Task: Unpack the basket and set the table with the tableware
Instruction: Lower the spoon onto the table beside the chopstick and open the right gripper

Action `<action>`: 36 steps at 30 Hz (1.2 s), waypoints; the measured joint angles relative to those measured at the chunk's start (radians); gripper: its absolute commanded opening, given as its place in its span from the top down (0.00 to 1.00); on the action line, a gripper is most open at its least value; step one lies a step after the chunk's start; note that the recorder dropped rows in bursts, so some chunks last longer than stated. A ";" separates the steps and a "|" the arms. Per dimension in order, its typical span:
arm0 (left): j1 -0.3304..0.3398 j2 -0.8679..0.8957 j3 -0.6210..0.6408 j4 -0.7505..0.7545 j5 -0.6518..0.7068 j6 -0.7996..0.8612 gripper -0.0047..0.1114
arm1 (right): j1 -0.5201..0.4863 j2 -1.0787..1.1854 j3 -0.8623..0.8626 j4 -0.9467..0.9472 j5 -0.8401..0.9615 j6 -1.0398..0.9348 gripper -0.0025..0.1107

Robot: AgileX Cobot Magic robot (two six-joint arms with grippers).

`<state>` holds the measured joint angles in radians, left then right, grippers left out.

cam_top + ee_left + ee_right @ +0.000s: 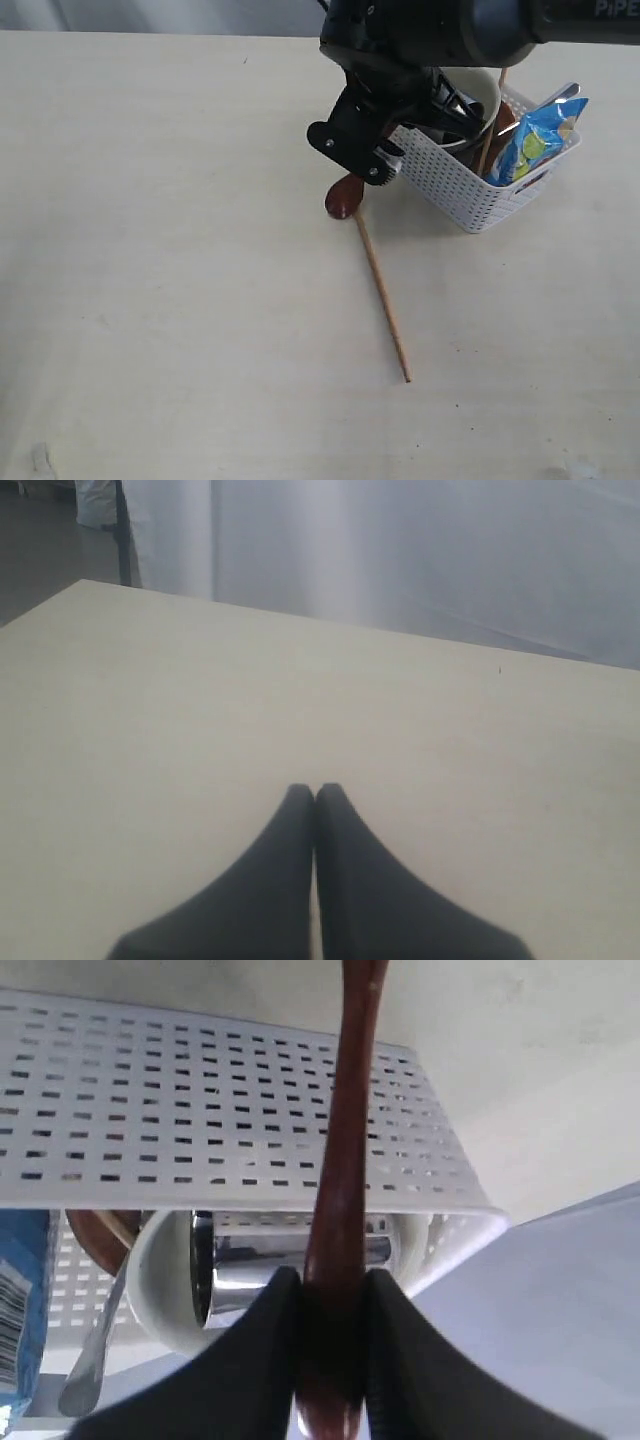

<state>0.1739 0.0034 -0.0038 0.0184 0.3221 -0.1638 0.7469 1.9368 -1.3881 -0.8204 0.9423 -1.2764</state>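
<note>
My right gripper (330,1285) is shut on the handle of the red-brown wooden spoon (342,1160). In the exterior view the spoon's round end (344,197) shows below the dark arm, at the table (180,280) just left of the white basket (455,185). Whether it touches the table I cannot tell. In the basket a cream bowl (160,1295) lies on its side with a steel cup (235,1265) in it. A steel utensil handle (90,1360) and a standing chopstick (489,135) are there too. Another chopstick (382,300) lies on the table. My left gripper (316,792) is shut and holds nothing, over bare table.
A blue snack packet (535,140) leans in the basket's right end. The right arm's body (400,60) hides much of the basket's inside. The table's far edge (350,620) meets a pale curtain.
</note>
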 measured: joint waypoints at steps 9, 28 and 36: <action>0.000 0.000 0.000 0.000 0.000 0.000 0.96 | 0.001 0.000 0.000 -0.052 0.022 0.042 0.98; 0.000 0.000 0.000 0.000 0.000 0.000 0.96 | 0.002 -0.125 0.000 0.340 0.006 -0.178 0.98; 0.000 0.000 0.000 0.000 0.000 0.000 0.96 | 0.002 -0.128 0.000 0.549 0.007 -0.465 0.98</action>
<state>0.1739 0.0034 -0.0038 0.0184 0.3221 -0.1638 0.7490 1.8090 -1.3881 -0.2717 0.9493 -1.7419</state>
